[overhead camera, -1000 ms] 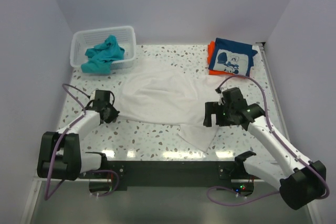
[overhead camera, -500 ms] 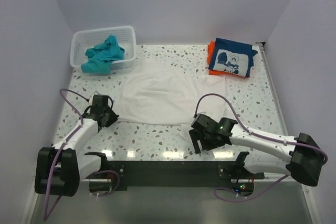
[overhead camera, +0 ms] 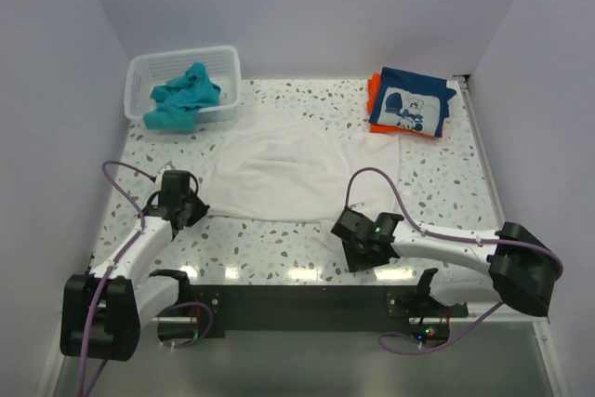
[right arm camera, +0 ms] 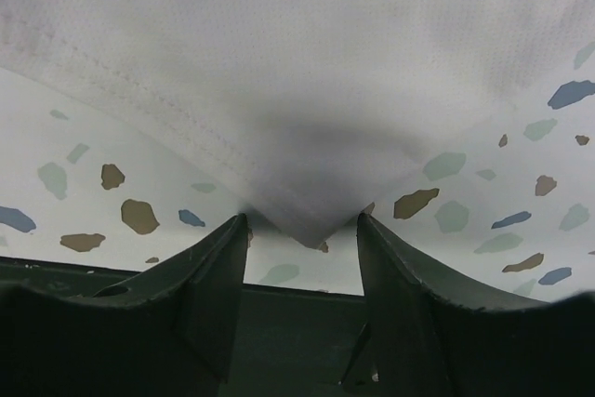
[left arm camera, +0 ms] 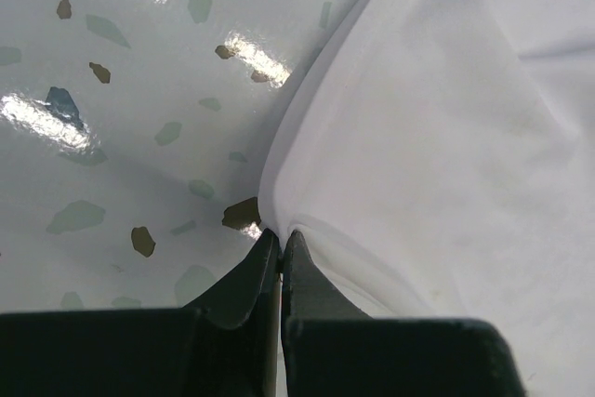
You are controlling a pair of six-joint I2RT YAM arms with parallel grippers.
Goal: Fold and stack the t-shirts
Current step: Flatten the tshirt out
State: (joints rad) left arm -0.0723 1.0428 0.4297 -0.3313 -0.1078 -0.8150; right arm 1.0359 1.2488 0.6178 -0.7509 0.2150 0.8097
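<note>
White t-shirt spread mid-table, an arm at each near corner

The white t-shirt [overhead camera: 279,172] lies spread, with soft wrinkles, across the middle of the speckled table [overhead camera: 279,241]. Its near edge runs from left to right between the two arms.

At the shirt's near left corner, the left gripper [overhead camera: 197,212] is closed tight. In the left wrist view its fingertips [left arm camera: 281,246] meet with no gap between them, pinching the hem of the white t-shirt [left arm camera: 437,137] where the cloth rises in a small fold off the table [left arm camera: 121,137].

The right gripper [overhead camera: 361,256] sits low at the shirt's near right corner, close to the table's near edge. In the right wrist view its fingers stand apart at a medium gap [right arm camera: 302,230]. The pointed corner of the white t-shirt [right arm camera: 297,62] lies between them on the table [right arm camera: 139,216], and neither finger presses on it.

At the far left corner a white mesh basket [overhead camera: 177,55] holds the crumpled teal t-shirt [overhead camera: 186,92], part of which spills over the basket's near wall. At the far right the folded navy t-shirt [overhead camera: 409,104], cartoon print up, rests on top of the orange t-shirt [overhead camera: 374,90], well apart from both grippers
</note>
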